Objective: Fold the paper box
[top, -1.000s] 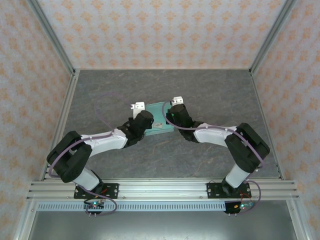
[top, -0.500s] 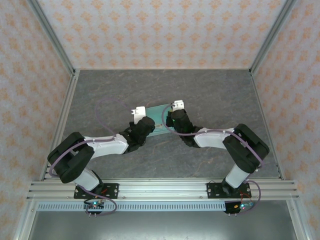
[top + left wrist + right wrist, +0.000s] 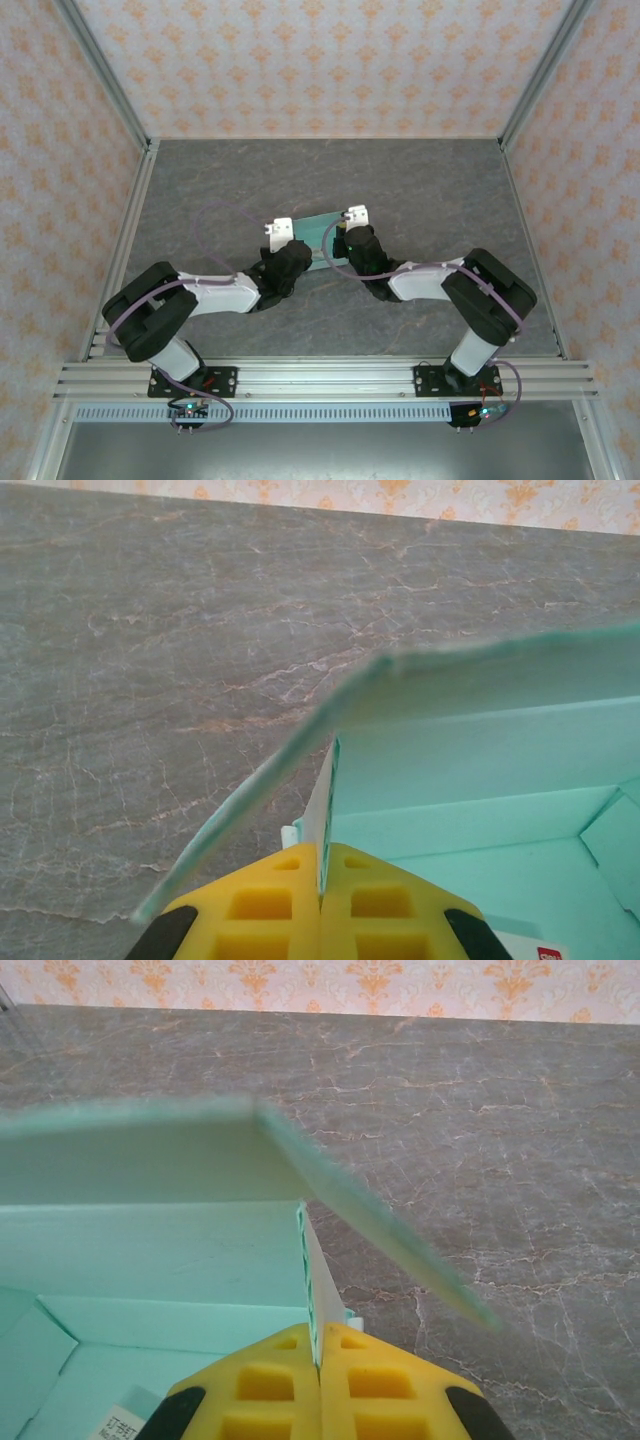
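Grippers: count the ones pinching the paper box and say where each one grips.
2. The left gripper pinches the thin side wall at the left end of the paper box; the right gripper pinches the side wall at its right end.

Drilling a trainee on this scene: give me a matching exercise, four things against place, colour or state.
1 pale mint thin-cardboard paper box
2 yellow-padded left pincer
3 yellow-padded right pincer
4 stone-patterned table top

A grey, veined
B shut on the box's right wall
C flap raised, interior showing
D shut on the box's left wall

Pairs: 1-C, 2-D, 3-B, 4-A
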`<state>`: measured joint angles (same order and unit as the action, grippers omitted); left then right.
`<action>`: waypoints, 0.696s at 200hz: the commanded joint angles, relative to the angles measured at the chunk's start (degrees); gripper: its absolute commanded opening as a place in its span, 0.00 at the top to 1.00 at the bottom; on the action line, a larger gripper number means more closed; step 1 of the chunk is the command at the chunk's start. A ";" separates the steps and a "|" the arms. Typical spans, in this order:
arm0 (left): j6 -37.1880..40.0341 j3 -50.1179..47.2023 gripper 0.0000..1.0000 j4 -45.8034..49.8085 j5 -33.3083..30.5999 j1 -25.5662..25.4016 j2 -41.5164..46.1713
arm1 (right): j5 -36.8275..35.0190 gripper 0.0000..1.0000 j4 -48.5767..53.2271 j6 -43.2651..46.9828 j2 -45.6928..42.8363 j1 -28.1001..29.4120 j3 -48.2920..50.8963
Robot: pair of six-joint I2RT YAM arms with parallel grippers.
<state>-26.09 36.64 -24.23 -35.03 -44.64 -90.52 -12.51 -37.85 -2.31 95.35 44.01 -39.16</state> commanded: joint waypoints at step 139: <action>3.61 4.03 1.00 -6.45 -4.97 3.15 -8.09 | -2.74 1.00 -3.13 -0.18 5.87 -1.08 -6.87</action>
<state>-22.20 39.83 -30.52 -37.08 -41.89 -96.95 -14.98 -41.98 1.74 101.19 43.09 -43.62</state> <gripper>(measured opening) 0.049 0.045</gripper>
